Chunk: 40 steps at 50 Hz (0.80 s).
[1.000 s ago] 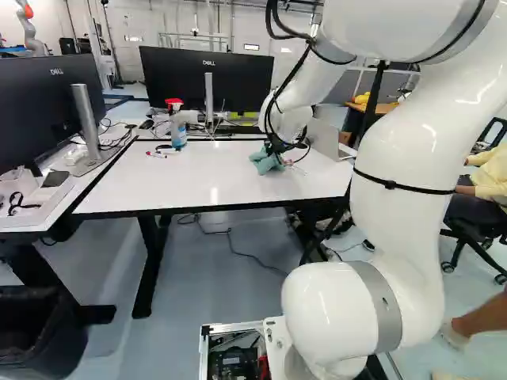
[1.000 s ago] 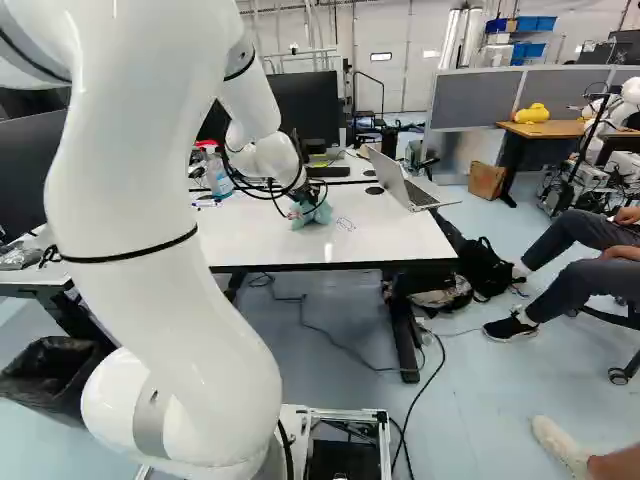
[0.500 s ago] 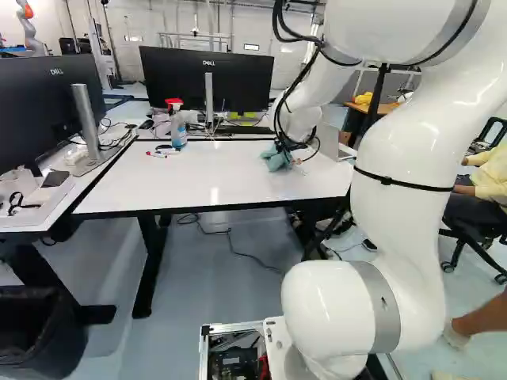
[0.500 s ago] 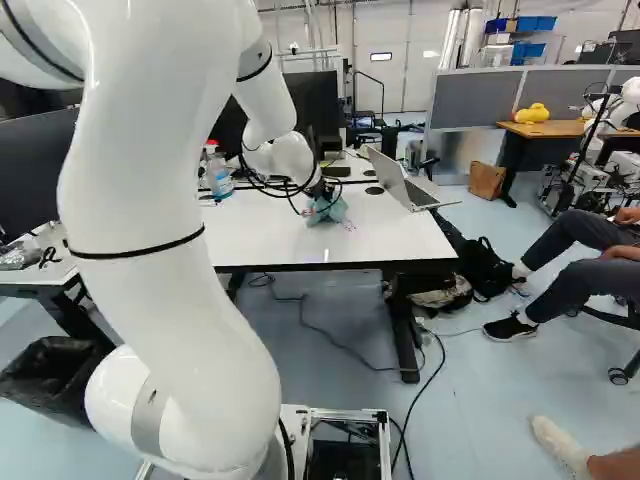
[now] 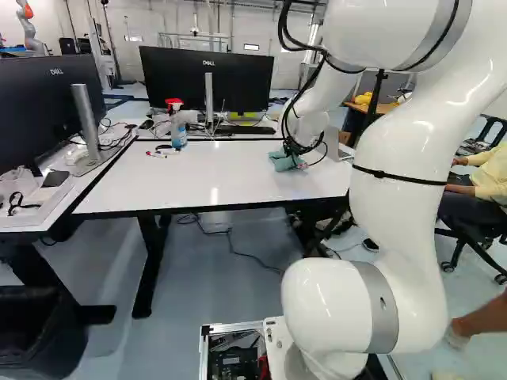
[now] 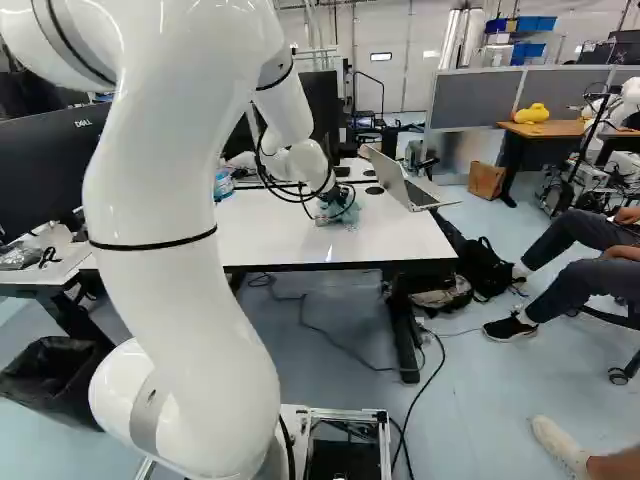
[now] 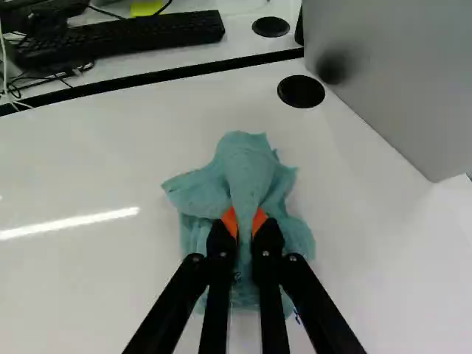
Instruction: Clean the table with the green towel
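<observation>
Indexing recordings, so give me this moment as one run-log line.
gripper: shut on green towel; towel: on white table; mark: blue, at towel's edge

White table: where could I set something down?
Bare: the stretch between the markers and the green towel, out to the front edge; a smaller patch this side of the laptop. Crowded: around the spray bottle; at the pincer.

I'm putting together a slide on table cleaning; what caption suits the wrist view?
Gripper pinching the green towel on the white table, a black keyboard beyond.
</observation>
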Tool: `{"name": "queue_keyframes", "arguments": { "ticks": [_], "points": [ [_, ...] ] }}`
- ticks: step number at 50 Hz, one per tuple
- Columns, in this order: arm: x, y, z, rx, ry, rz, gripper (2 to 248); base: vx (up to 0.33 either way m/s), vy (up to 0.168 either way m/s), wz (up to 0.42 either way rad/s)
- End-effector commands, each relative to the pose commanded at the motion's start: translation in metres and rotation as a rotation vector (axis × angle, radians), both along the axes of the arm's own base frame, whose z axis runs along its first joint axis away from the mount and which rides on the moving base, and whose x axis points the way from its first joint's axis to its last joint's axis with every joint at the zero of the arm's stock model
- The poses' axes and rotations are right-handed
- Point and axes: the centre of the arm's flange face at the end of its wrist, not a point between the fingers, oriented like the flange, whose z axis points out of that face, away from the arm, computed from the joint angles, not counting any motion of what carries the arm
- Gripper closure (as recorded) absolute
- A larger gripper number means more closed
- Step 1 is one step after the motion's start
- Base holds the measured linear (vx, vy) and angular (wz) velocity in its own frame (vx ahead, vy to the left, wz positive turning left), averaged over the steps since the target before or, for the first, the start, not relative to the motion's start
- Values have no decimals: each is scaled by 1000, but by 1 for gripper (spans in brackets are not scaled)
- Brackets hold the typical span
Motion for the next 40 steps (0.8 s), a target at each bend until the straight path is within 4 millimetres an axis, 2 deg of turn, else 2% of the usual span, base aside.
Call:
{"name": "queue_keyframes", "arguments": {
  "ticks": [20, 40],
  "points": [
    [1, 0, -2, 1, 3, 0, 210, 0, 0, 0],
    [-4, 1, -7, 15, 78, 0, 210, 0, 0, 0]
  ]
}}
